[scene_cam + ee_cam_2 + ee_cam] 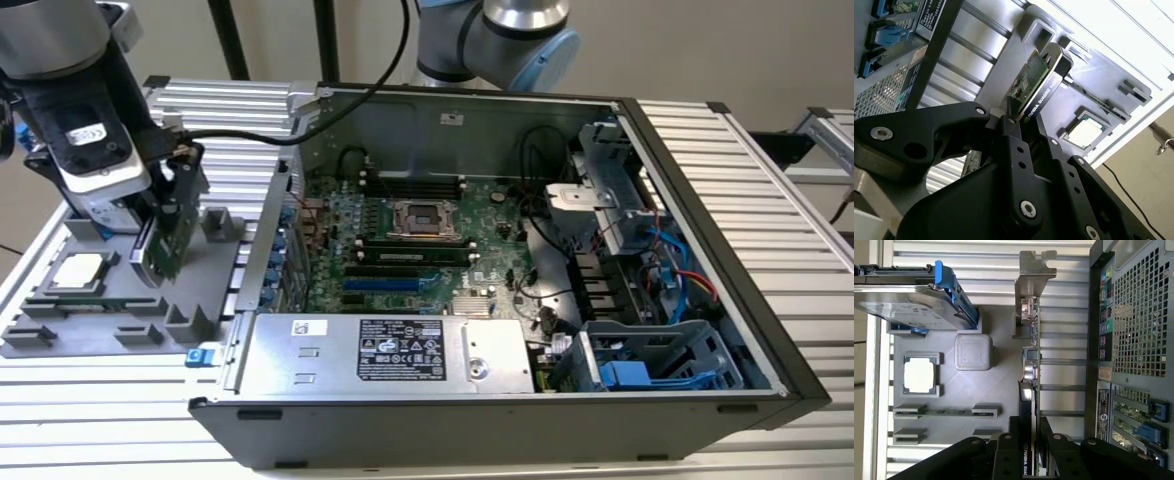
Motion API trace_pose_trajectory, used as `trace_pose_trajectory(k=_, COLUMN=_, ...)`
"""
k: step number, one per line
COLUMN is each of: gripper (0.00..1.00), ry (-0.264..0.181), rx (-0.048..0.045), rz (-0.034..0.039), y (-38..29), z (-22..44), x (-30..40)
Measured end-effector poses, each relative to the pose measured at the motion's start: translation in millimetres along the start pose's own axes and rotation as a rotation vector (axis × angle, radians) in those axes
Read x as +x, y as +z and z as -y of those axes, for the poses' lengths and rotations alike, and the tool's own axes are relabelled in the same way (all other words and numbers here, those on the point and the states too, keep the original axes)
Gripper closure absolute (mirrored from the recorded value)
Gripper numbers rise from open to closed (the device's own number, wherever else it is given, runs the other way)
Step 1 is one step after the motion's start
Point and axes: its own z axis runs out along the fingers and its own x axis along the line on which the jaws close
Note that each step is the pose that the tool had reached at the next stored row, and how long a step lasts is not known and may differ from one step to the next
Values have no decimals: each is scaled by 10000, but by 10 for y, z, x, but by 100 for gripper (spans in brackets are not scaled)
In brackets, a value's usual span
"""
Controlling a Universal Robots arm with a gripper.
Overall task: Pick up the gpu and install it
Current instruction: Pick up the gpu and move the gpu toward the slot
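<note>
Okay, so in the exterior view the claw [171, 205] is down at the exterior view's left, over the grey parts tray [94, 315] on the slatted worktop [747, 180]. It's clamped on the gpu [163, 250], which stands on edge with its green board face showing, just beside the open PC case [747, 330]. The CPU chip [76, 272] sits in its tray pocket, further from the case. We can't tell from here whether the card's bottom edge touches the tray. In the second wrist view the black fingers [1009, 145] are pinched tight on one end of the gpu [1036, 82], and the rest of the card sticks out past them, with the tray [1109, 75] and CPU chip [1085, 132] behind it. In the first wrist view we're looking along the gpu [1030, 357] edge-on, with the silver bracket [1033, 275] at the far end and the claw [1030, 432] squeezed on the near end. The card lines up between the tray's pockets [999, 380] and the case [1134, 315]. The hard drive [909, 307] with blue rails and the CPU chip [919, 376] are on the tray.
</note>
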Motion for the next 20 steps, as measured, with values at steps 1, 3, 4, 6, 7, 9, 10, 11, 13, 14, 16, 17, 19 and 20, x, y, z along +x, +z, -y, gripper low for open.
trace_pose_trajectory(k=1, gripper=100, ry=0, rx=0, rz=0, y=-3, z=0, x=0)
trace_pose_trajectory(k=3, gripper=100, ry=0, rx=0, rz=1, y=-8, z=-1, x=0)
trace_pose_trajectory(k=4, gripper=100, ry=0, rx=0, rz=0, y=-11, z=-1, x=0)
trace_pose_trajectory(k=6, gripper=100, ry=1, rx=0, rz=0, y=-17, z=-1, x=0)
trace_pose_trajectory(k=7, gripper=100, ry=1, rx=0, rz=0, y=-20, z=-2, x=0)
trace_pose_trajectory(k=9, gripper=100, ry=2, rx=0, rz=1, y=-24, z=-2, x=1)
trace_pose_trajectory(k=10, gripper=100, ry=2, rx=0, rz=0, y=-27, z=-2, x=1)
trace_pose_trajectory(k=11, gripper=100, ry=2, rx=0, rz=1, y=-29, z=-3, x=1)
trace_pose_trajectory(k=13, gripper=100, ry=2, rx=0, rz=1, y=-34, z=-3, x=0)
trace_pose_trajectory(k=14, gripper=100, ry=1, rx=0, rz=0, y=-37, z=-3, x=0)
trace_pose_trajectory(k=16, gripper=100, ry=0, rx=1, rz=-1, y=-42, z=-3, x=0)
trace_pose_trajectory(k=17, gripper=100, ry=0, rx=0, rz=0, y=-44, z=-3, x=0)
trace_pose_trajectory(k=19, gripper=100, ry=0, rx=0, rz=0, y=-50, z=-3, x=0)
trace_pose_trajectory(k=20, gripper=100, ry=0, rx=0, rz=0, y=-52, z=-4, x=0)
